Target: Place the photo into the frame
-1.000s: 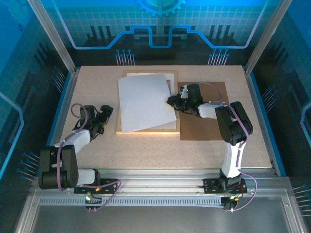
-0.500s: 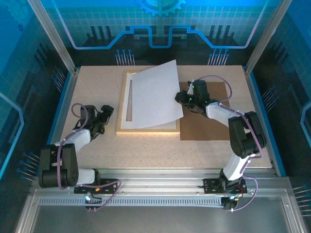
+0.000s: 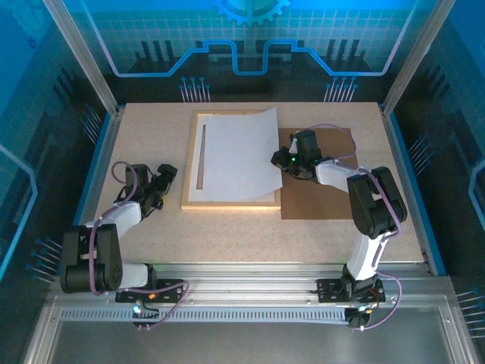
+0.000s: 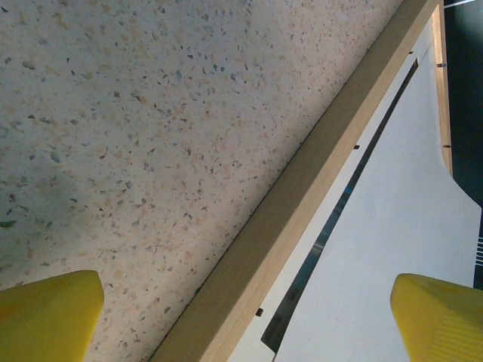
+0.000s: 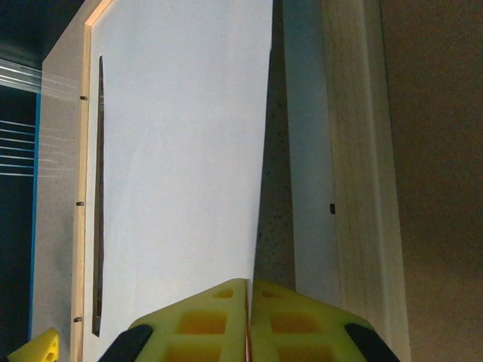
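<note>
From above, the frame [image 3: 227,205] lies flat at the middle of the table [image 3: 265,235], toward the far edge. The photo [image 3: 235,155] rests over it with its plain white back up, so the printed side cannot be seen. The sheet covers most of the opening and leaves a narrow dark slit along the left, beside a strip of white mat [image 3: 194,163].

The right gripper [image 3: 279,159] sits at the photo's right edge, above the brown backing board [image 3: 326,189], which lies against the frame's right side. Its wrist camera gives what the overhead view cannot: the yellow fingers [image 5: 204,320] are pressed together on the sheet's edge. That edge of the photo [image 5: 181,151] stands raised, with shadow between it and the mat [image 5: 306,151]. The frame's right rail [image 5: 358,151] and the board [image 5: 438,188] lie beyond.

The left gripper [image 3: 165,176] rests near the frame's left rail, holding nothing. Its wrist view shows its yellow fingertips [image 4: 45,317] spread wide over speckled table [image 4: 151,113], with the wooden rail [image 4: 302,196] running diagonally between them.
</note>
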Tool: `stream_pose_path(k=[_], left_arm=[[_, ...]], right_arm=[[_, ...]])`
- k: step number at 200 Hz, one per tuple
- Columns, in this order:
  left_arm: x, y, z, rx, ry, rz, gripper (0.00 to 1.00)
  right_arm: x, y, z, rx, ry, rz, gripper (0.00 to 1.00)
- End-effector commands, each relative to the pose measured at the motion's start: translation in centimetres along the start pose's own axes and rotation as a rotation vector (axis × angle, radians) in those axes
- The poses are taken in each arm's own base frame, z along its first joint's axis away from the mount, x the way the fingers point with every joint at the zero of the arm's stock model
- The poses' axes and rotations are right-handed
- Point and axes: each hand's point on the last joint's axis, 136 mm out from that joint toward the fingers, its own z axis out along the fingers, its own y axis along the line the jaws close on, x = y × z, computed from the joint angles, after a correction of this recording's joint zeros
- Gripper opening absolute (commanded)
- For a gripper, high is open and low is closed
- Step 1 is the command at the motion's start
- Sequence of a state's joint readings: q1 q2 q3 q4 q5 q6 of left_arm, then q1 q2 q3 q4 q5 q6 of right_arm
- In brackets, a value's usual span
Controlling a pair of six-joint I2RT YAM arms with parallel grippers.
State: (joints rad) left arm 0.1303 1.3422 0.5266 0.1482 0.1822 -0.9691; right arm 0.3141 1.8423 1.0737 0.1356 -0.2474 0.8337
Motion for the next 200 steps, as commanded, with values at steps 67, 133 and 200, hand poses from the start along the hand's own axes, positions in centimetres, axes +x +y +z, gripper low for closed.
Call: stream_pose_path(k=[67,133,200], left_arm=[[-0.1,-0.7,0.1,0.028,0.018,0.003,0.99],[-0.1,-0.7,0.1,0.028,0.020,0.005,0.99],[-0.2,-0.9,0.1,0.031,0.018,0.008,0.99]], right_arm=[[0.3,3.7,2.2,-0.093,0.028,0.002,0.10],[1.0,5.2,2.6,-0.113,0.040,-0.065,0.12],[0.7,7.4,0.0,-0.189,0.012,-0.126,0.13]])
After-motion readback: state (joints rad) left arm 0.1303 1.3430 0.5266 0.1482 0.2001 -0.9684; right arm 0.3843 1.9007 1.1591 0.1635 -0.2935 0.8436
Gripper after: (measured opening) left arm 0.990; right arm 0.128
